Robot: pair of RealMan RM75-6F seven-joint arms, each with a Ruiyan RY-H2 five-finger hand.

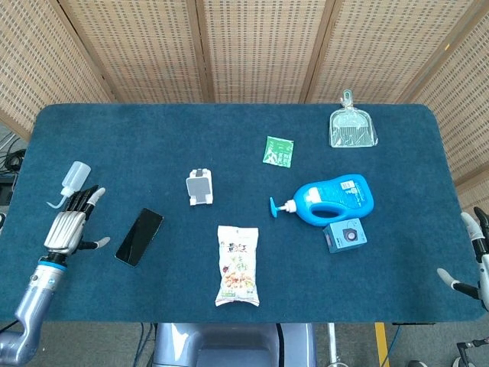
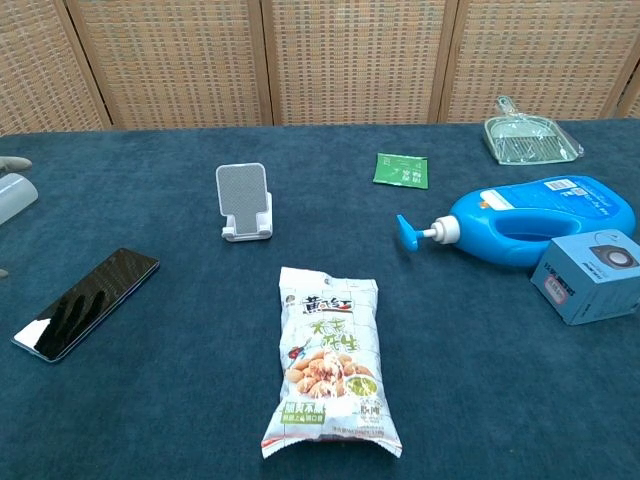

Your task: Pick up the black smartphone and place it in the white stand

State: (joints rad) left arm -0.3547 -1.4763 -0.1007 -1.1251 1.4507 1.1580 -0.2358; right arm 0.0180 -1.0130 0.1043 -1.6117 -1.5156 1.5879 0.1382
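Observation:
The black smartphone (image 1: pixel 139 236) lies flat on the blue table, left of centre; the chest view shows it near the left edge (image 2: pixel 87 303). The white stand (image 1: pixel 199 186) is upright and empty, up and to the right of the phone (image 2: pixel 244 202). My left hand (image 1: pixel 70 222) hovers just left of the phone with its fingers spread and nothing in it. In the chest view only a fingertip (image 2: pixel 14 163) shows at the left border. My right hand (image 1: pixel 475 258) is at the table's right edge, partly cut off, its thumb apart and holding nothing.
A clear squeeze bottle (image 1: pixel 74 180) lies right behind my left hand. A snack bag (image 1: pixel 238 264) lies in front of the stand. Further right are a blue detergent bottle (image 1: pixel 334 200), a small blue box (image 1: pixel 344 235), a green packet (image 1: pixel 279 151) and a dustpan (image 1: pixel 352 128).

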